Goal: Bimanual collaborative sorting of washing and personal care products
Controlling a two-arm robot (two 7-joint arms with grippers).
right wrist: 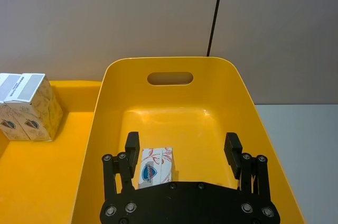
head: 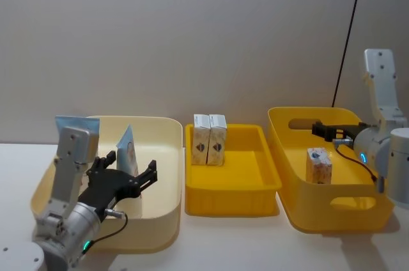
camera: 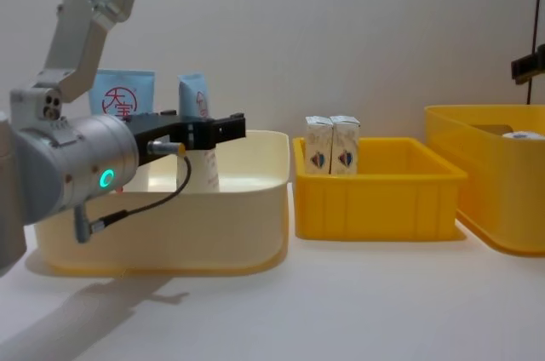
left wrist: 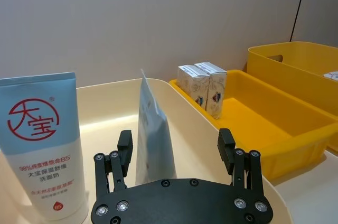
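Left wrist view: tube (left wrist: 42,145) reads 大宝 in red ring; left gripper (left wrist: 175,140) wide by 2nd tube (left wrist: 152,134); right wrist view: right gripper (right wrist: 182,143) wide above carton (right wrist: 156,165).

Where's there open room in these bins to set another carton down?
The middle tray is bare in front and right of its two cartons, standing at its back left corner. The right bin has free floor around its single carton, below the open right end effector. The cream bin is crowded: two tubes and the open left end effector.
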